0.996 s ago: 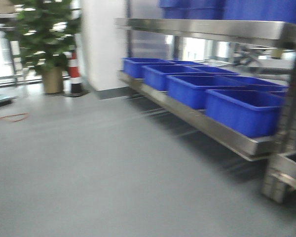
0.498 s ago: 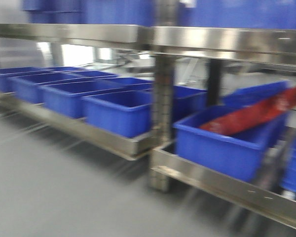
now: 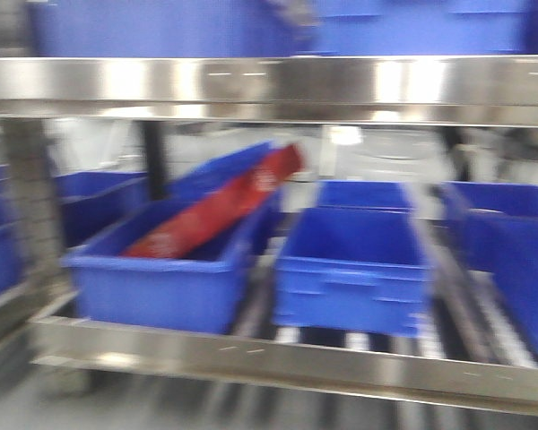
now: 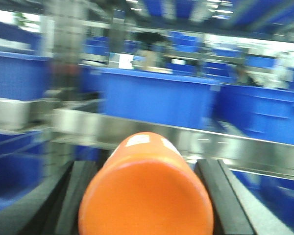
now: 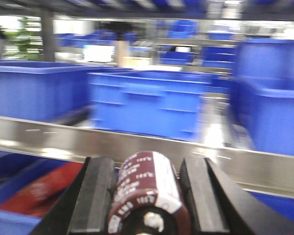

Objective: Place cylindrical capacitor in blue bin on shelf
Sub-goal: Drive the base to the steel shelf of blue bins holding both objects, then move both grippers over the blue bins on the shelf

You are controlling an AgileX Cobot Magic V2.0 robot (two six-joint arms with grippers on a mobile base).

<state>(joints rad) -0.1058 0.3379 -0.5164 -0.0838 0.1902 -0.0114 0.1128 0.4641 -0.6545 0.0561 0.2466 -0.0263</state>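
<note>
Shelf (image 3: pixel 269 82) now head-on, red-pack bin (image 3: pixel 152 291) moved left, right tool (image 5: pixel 147 193) clamping capacitor (image 5: pixel 144 183)

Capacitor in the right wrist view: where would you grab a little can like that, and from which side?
Probably around its curved mid-body, squeezing opposite sides and approaching from one end. The cylindrical capacitor sits lengthwise in the right gripper just so, its round wall between the flat pads.

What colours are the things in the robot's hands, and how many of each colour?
Orange: 1, the rounded object in the left hand
Dark brown: 1, the cylindrical capacitor in the right hand
Total: 2
</note>
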